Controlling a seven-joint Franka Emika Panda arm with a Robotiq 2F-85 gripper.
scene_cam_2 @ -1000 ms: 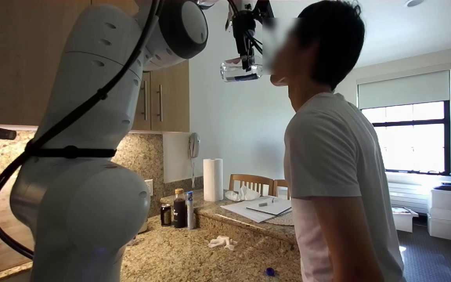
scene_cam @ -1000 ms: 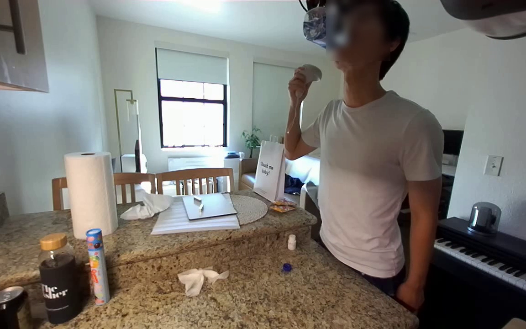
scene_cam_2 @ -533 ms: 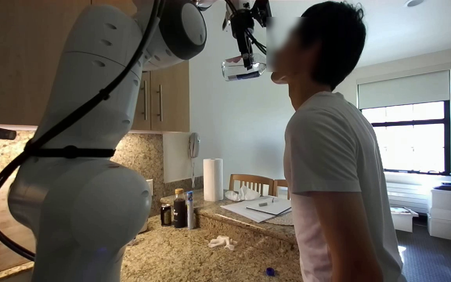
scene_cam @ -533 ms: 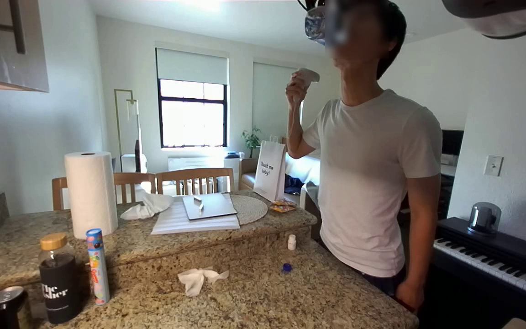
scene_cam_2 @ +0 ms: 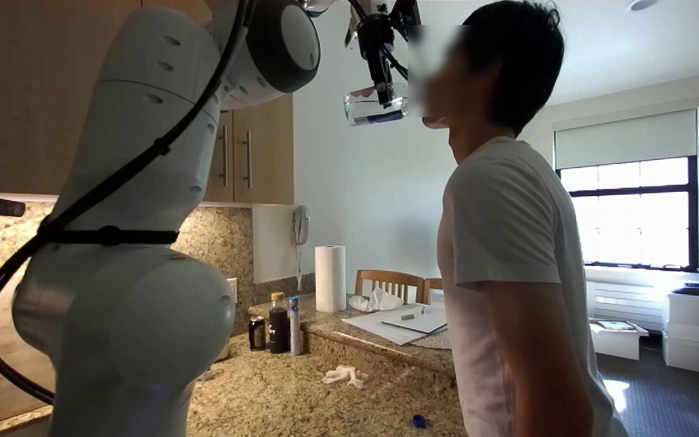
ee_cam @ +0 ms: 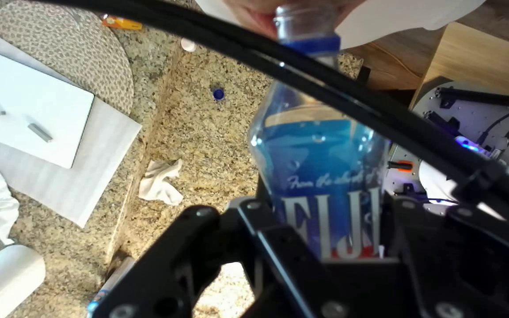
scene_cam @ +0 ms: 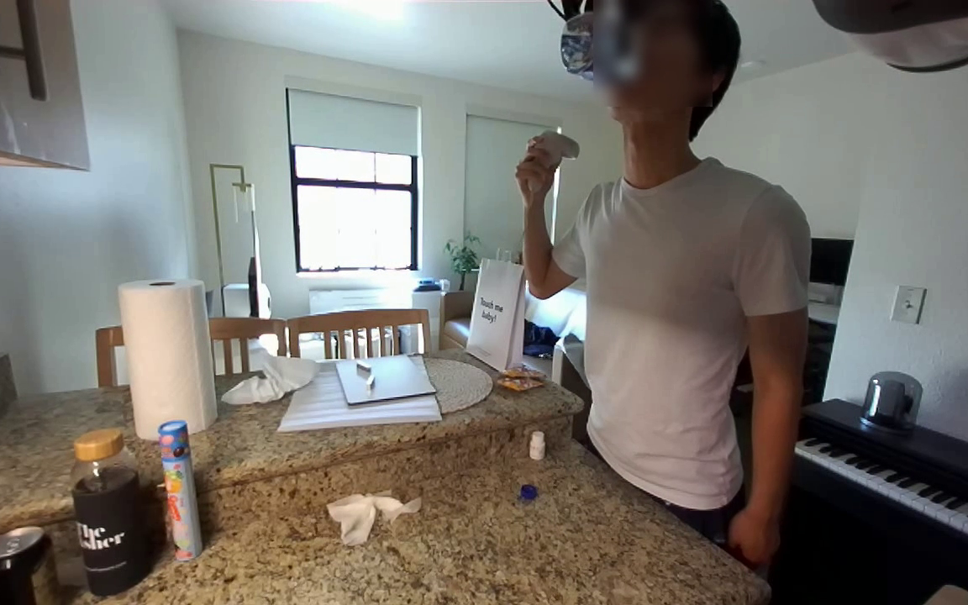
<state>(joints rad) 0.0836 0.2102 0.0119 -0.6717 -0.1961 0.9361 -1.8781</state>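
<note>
Had the gripper spread only bottle-wide, clasping the bottle nearly level above the counter, with its neck close to the lips of the man. Seemed to call for slow, slight tilting, no sideways drift, and no harder squeeze.

Paper-towel roll beside crumpled paper

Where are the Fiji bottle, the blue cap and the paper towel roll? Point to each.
Fiji bottle point(ee_cam: 320, 159), wrist view: on its blue label.
Blue cap point(ee_cam: 218, 94), wrist view: center of the cap.
Paper towel roll point(scene_cam: 168, 361), in an exterior view: its side, about mid-height.
</note>
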